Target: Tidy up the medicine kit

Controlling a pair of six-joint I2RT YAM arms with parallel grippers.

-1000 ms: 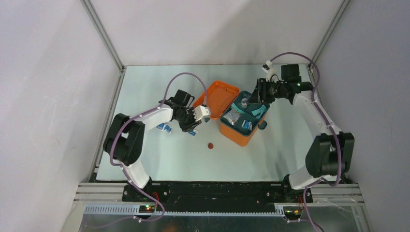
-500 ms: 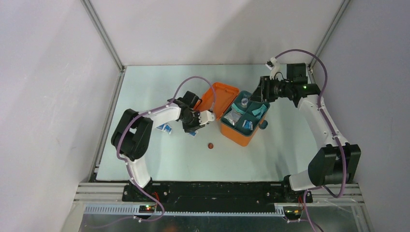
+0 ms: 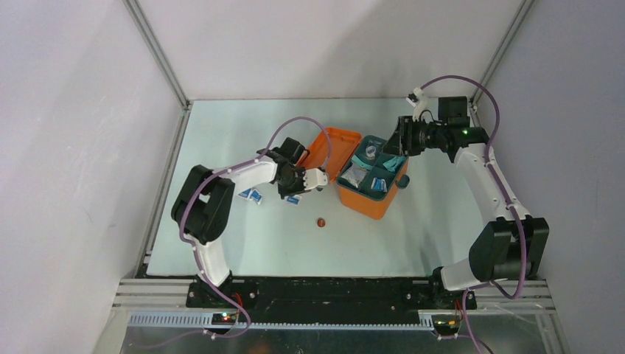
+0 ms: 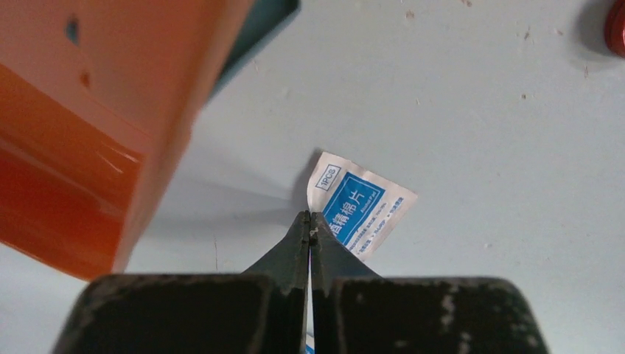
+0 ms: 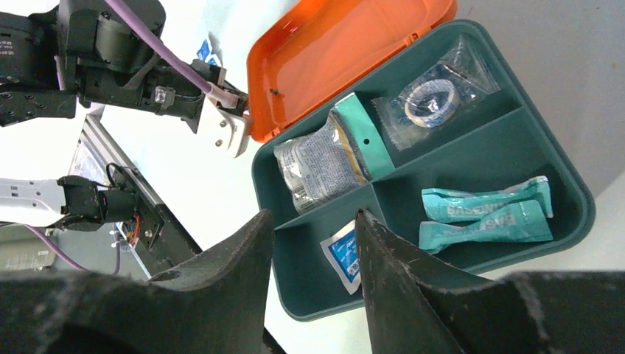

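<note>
The medicine kit point(image 3: 366, 200) is an orange box standing open mid-table, its lid point(image 3: 333, 150) leaning back to the left. Its teal tray point(image 5: 472, 155) holds a grey pouch point(image 5: 320, 166), a clear packet with a tape roll point(image 5: 431, 99), two teal sachets point(image 5: 486, 214) and a blue-white packet point(image 5: 344, 254). My left gripper point(image 4: 310, 219) is down at the table beside the lid point(image 4: 88, 110), shut on the edge of another blue-white packet point(image 4: 365, 206). My right gripper point(image 5: 313, 215) hovers open over the tray's far right edge, holding nothing.
Two more blue-white packets point(image 3: 251, 195) lie on the table left of my left gripper point(image 3: 292, 193). A small red round object point(image 3: 320, 222) sits in front of the kit. Grey walls close the table at the back and on both sides.
My left gripper's jaws have closed onto the packet on the table. The right arm drew back and up from the kit early on, then held still. The kit shifted slightly.
</note>
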